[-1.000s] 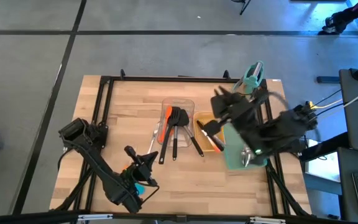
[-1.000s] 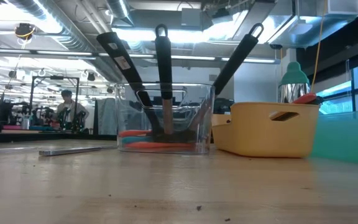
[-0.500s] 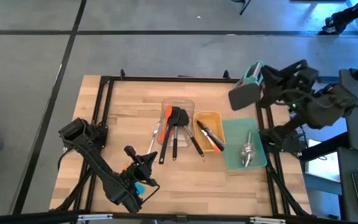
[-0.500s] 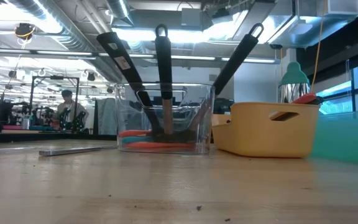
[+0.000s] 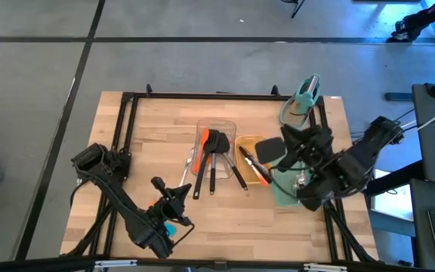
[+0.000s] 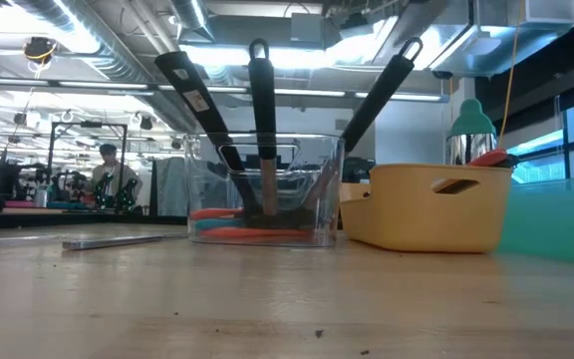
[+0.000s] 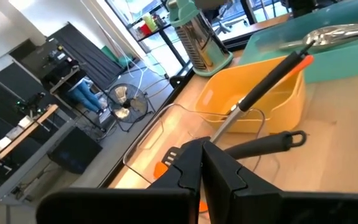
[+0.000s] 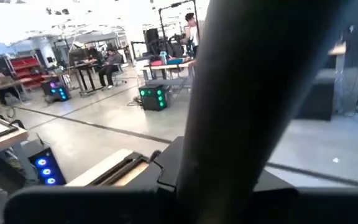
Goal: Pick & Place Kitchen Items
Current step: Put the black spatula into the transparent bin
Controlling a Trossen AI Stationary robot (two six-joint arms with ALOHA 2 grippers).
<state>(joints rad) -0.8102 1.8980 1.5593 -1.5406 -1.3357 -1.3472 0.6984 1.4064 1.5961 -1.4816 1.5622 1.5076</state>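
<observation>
The left gripper is raised well above the near part of the table, its fingers pressed together and holding nothing. The right arm is hanging over the teal tray at the table's right side; its gripper is nearly shut, holding a black turner.

Black turners are leaning in the clear tray with an orange spatula, their handles sticking out toward the near edge. Tongs with orange tips are lying in the yellow tray just beside it. A steel spoon is lying in the teal tray. One steel utensil is lying flat on the table left of the clear tray.
</observation>
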